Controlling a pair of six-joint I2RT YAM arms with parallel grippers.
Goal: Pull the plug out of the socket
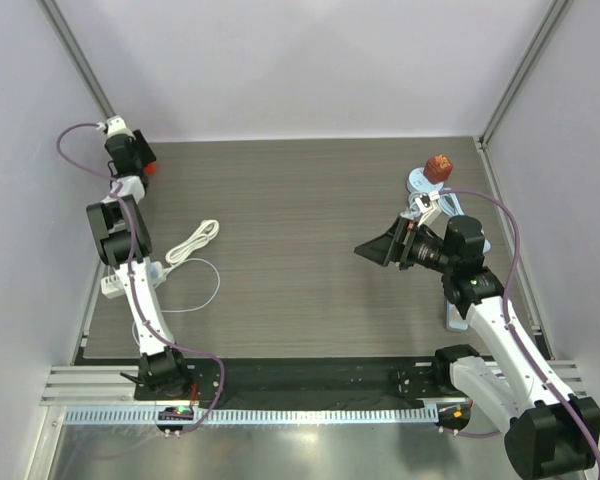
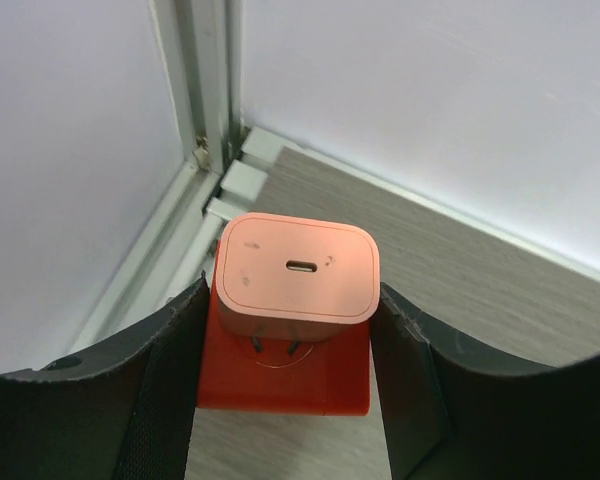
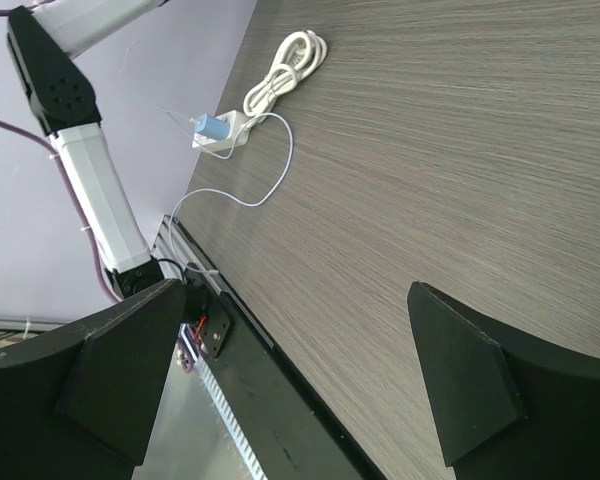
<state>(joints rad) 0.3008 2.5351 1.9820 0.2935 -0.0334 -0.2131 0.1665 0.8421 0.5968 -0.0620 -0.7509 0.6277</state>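
A pink square plug (image 2: pixel 298 275) with a small port on top sits on a red socket block (image 2: pixel 280 385) in the table's far left corner. Its two metal prongs show between plug and block. My left gripper (image 2: pixel 295 292) has a finger pressed against each side of the red socket block. In the top view that gripper (image 1: pixel 138 158) stands over a bit of red socket (image 1: pixel 151 169). My right gripper (image 1: pixel 382 246) is open and empty above the table's right middle; it also shows in the right wrist view (image 3: pixel 300 345).
A white power strip (image 3: pixel 223 137) with a blue plug (image 3: pixel 212 126) lies at the left by my left arm, with a coiled white cable (image 1: pixel 196 241) beside it. A blue stand (image 1: pixel 418 182) with a red-brown object (image 1: pixel 438 167) stands at the back right.
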